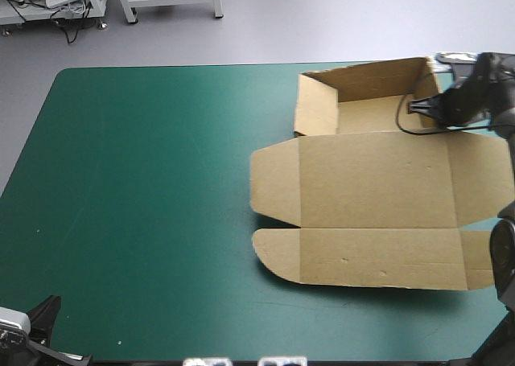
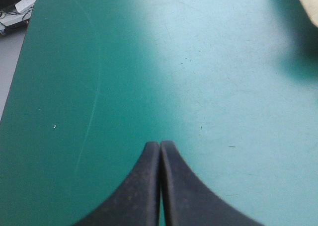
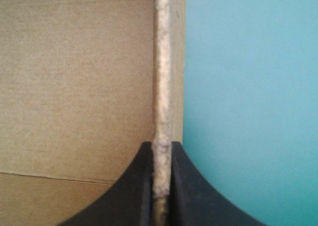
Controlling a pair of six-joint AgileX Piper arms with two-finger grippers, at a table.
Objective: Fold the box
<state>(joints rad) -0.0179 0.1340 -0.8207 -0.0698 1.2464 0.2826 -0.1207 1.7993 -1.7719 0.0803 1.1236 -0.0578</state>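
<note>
Two grippers are in view. The right gripper (image 3: 161, 145) is clamped on the box (image 1: 378, 189): its black fingers (image 3: 136, 186) are all but closed, with the top edge of a raised wall (image 3: 163, 62) pinched between them. Brown board lies on one side of that wall and the teal-green cover (image 3: 248, 87) on the other. In the high view this gripper is at the right side of the tray section (image 1: 366, 113), near the table's far right corner.

The box occupies the right half of the table. The tray section's left and far walls stand upright. The lid panel (image 1: 378, 181) lies flat toward the near edge, its rounded side flaps (image 1: 273, 181) spread above the cover.

The left gripper (image 2: 160, 144) is fully closed and empty, fingertips touching, over bare cover at the near left corner, well apart from the box.
</note>
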